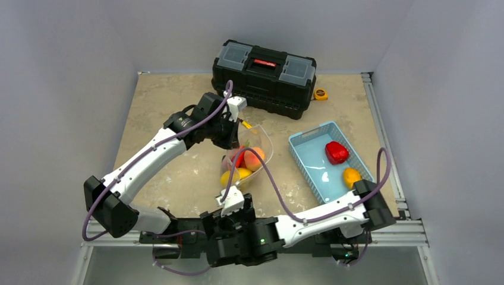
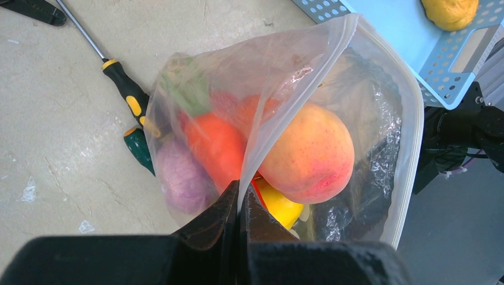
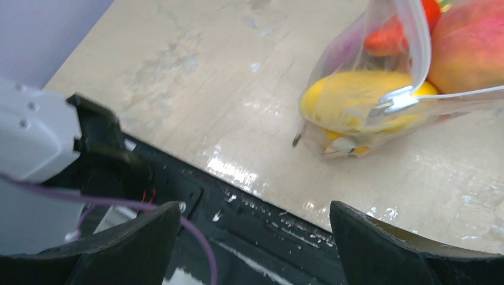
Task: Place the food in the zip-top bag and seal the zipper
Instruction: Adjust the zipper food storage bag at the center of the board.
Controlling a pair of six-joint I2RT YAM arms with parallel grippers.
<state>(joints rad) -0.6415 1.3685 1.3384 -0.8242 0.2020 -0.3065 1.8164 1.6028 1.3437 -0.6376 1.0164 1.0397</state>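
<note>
Left claw pinches the rim of the floppy clear zip-top bag — round peach and glossy yellow fruit inside — resting on the mottled tabletop; right claw gapes wide, empty.

My left gripper is matt black; the zip-top bag is clear, glossy, crinkled film; the peach smooth plastic; the table mottled, stone-like.
</note>
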